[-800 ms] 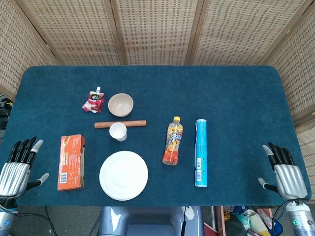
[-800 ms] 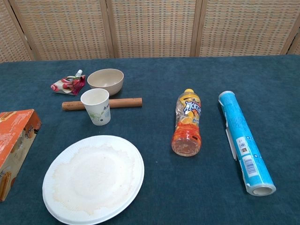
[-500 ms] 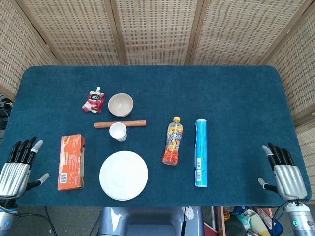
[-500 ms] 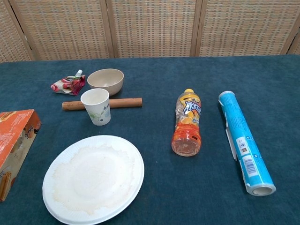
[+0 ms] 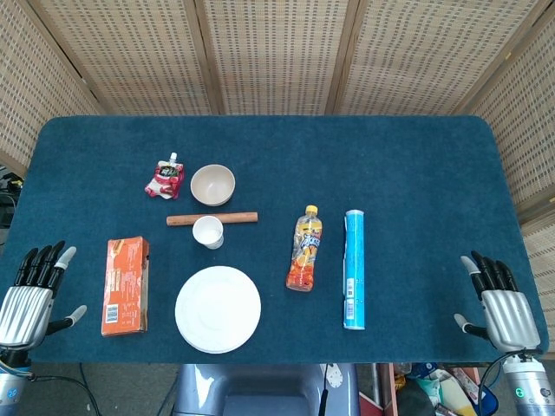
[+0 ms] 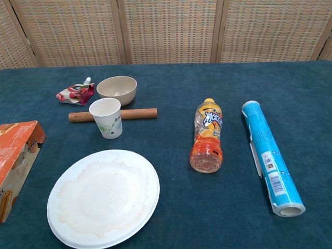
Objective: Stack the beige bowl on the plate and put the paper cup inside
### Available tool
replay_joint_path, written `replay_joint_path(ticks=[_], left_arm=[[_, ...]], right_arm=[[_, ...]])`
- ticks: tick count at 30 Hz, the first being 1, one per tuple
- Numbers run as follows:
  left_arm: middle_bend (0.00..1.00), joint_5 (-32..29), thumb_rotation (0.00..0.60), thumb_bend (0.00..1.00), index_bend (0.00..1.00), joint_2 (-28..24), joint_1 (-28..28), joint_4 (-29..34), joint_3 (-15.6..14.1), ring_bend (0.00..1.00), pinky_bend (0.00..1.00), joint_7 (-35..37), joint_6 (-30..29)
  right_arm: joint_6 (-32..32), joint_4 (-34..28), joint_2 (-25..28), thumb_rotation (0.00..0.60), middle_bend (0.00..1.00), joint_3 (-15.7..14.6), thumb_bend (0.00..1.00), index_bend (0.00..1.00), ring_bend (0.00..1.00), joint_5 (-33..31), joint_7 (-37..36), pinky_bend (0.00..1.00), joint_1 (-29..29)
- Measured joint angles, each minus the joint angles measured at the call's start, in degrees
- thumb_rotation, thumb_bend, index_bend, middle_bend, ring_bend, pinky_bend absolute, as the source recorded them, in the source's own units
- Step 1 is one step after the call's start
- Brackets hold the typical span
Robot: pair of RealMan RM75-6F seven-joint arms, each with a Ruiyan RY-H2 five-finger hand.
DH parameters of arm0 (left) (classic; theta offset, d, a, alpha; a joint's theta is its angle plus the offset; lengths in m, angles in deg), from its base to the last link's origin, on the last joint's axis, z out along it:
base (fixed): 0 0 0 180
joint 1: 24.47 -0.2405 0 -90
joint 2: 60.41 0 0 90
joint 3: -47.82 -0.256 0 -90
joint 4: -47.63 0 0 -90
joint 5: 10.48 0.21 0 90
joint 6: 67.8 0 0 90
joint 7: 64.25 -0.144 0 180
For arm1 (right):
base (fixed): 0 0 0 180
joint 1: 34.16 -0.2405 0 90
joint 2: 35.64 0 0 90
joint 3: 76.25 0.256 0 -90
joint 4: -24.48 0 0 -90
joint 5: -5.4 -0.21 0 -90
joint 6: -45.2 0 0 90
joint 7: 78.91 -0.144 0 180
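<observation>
- No change is seen from the earlier frames.
- The plate (image 5: 218, 309) lies on the worktop (image 5: 416, 173), the beige bowl (image 5: 212, 184) and paper cup (image 5: 208, 231) behind it.
- The left robot hand (image 5: 26, 305) and right robot hand (image 5: 507, 316) are held released, well apart from these.

Matt beige bowl (image 6: 117, 88); paper plate (image 6: 103, 197); napped cloth table (image 6: 171, 93); wooden stick (image 6: 134, 113).
</observation>
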Motion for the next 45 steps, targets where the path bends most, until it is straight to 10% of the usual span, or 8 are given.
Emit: replay_joint_path(ticks=[19,29,45], left_arm=[[0.00,-2.48,0.600,0.10,0.00,-0.26,3.86,1.00,1.76,0.00,0.00,0.08,6.32],[0.00,-8.67,0.600,0.16,0.24,-0.69,12.94,1.66,8.18,0.00,0.00,-0.31,17.27],[0.00,-23.15,0.600,0.24,0.30,6.01,31.47,-10.29,17.62,0.00,0.00,-6.37,35.22]], right_arm=[[-1.65,2.78,-1.30,0.600,0.00,1.22,0.18,0.00,0.00,0.01,-2.90,0.00,0.09],[-2.12,3.26,-1.13,0.600,0.00,2.19,0.18,0.00,0.00,-1.31,-3.87,0.00,0.29],[-0.15,5.25,-0.60,0.600,0.00,3.85,0.18,0.00,0.00,-6.04,-6.58,0.00,0.41]])
